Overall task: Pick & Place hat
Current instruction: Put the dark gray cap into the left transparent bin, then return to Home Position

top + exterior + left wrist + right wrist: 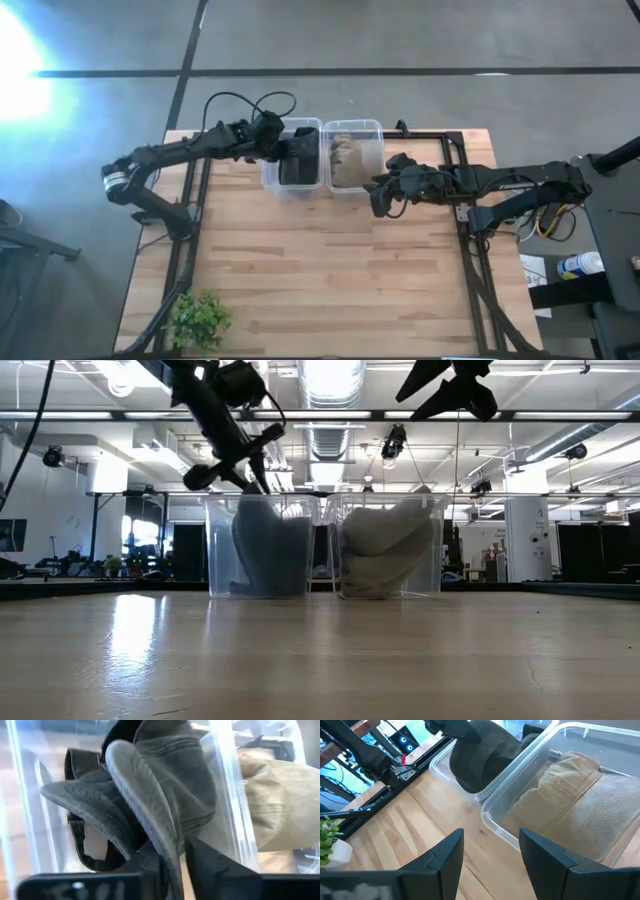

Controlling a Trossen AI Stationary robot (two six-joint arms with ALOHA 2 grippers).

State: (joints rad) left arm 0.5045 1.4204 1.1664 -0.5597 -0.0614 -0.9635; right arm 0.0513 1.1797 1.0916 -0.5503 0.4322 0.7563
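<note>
A dark grey hat (298, 158) stands in the left clear bin (270, 178), its lower part down on the bin floor in the low view (270, 555). A tan hat (349, 155) lies bunched in the right clear bin (378, 128). My left gripper (285, 150) reaches into the left bin from the table's left and is shut on the dark hat (165, 775). My right gripper (385, 198) hovers open above the table, just near of the right bin. In its wrist view (490, 865) the fingers point toward the tan hat (575, 805). My left gripper pinches the dark hat's curved brim (167, 845) between its two fingers (210, 862), with the stitched brim edge running between them. It comes slanting down from the table's left over the bin wall. The hat stands upright inside the bin, crown pressed against the clear wall.
The two bins sit side by side at the table's far edge. A small green potted plant (198, 320) stands at the near left corner. Bare wooden tabletop (330, 270) stretches across the middle and near side. Cables and a black frame rail (465, 215) run along the right.
</note>
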